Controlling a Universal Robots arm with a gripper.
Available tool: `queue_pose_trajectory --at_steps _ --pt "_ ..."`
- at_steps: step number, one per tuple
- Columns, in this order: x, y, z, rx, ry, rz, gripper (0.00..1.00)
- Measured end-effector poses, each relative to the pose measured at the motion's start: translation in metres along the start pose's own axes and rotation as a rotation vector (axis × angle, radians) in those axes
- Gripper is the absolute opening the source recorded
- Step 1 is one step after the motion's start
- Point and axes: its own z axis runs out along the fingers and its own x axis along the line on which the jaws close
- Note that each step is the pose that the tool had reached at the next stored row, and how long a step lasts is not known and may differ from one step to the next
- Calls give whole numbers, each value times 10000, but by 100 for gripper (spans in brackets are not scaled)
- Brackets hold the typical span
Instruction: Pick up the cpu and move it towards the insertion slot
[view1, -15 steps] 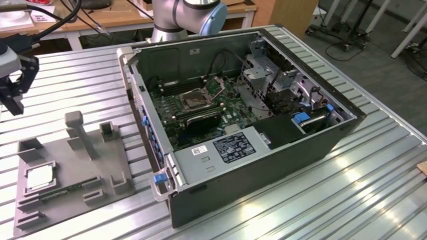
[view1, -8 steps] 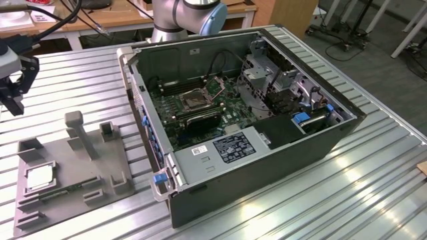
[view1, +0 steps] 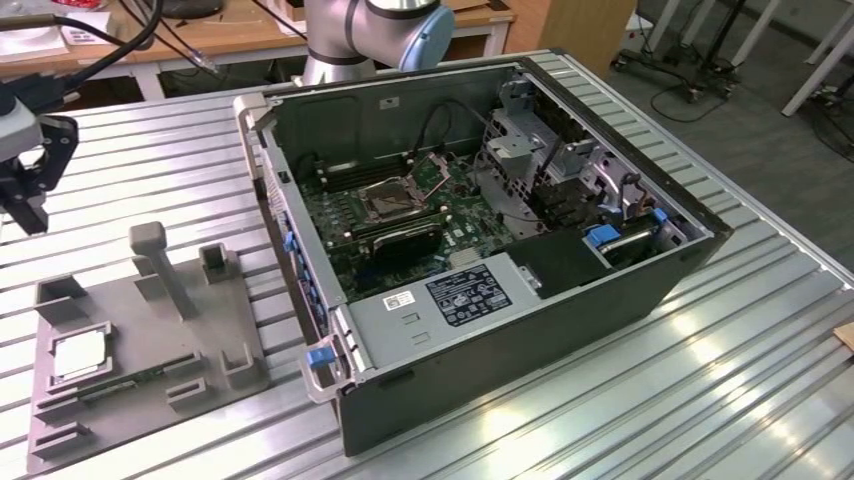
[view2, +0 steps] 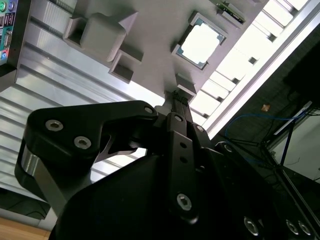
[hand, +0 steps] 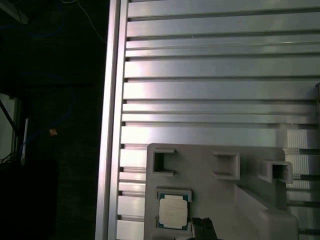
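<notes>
The cpu (view1: 78, 358), a small silvery square chip, lies flat in a pocket of the grey plastic tray (view1: 150, 340) at the exterior view's left. It also shows in both wrist views (view2: 200, 44) (hand: 173, 210). My gripper (view1: 30, 210) hangs above the table beyond the tray's far end, apart from the cpu and with nothing seen in it. Its black tip (view2: 177, 97) (hand: 202, 227) points down near the tray's edge. The insertion slot (view1: 391, 198), a silver-framed square socket, sits on the green motherboard inside the open computer case (view1: 534, 330).
A thin green memory stick (view1: 127, 383) lies in the tray next to the cpu. Upright grey posts (view1: 150, 262) rise from the tray. The case walls, cables and drive cage (view1: 534, 150) surround the socket. The ribbed metal table (view1: 160, 170) ends close to the tray.
</notes>
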Motion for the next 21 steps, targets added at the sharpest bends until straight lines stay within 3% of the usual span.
queue_pose_trajectory --at_steps 8,21 --pt "48 -2 55 1 -13 -2 10" --pt "54 -4 118 0 -14 -1 10"
